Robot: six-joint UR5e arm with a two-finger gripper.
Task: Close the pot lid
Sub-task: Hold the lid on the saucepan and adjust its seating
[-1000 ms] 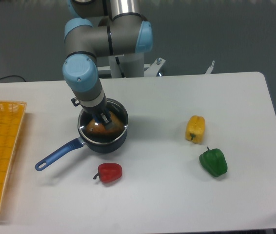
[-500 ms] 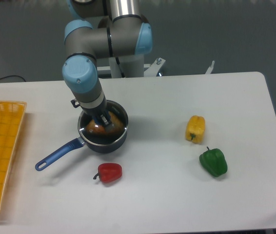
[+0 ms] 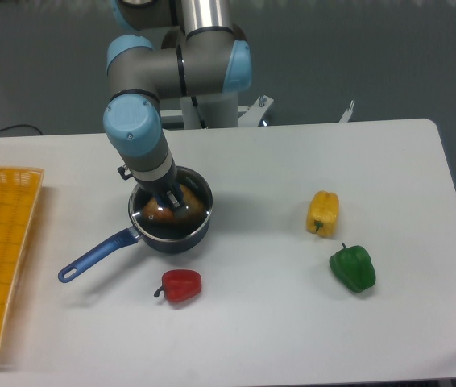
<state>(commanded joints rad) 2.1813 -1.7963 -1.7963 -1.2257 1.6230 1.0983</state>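
Peppers are counted at three on the bench: red pepper nearest before the pot, green pepper and yellow pepper to its right. One gripper is lowered into the pot; its fingers' state cannot be told.

Legible markings: none.
No text, label, brand, number or sign can be read on any surface in the camera view.
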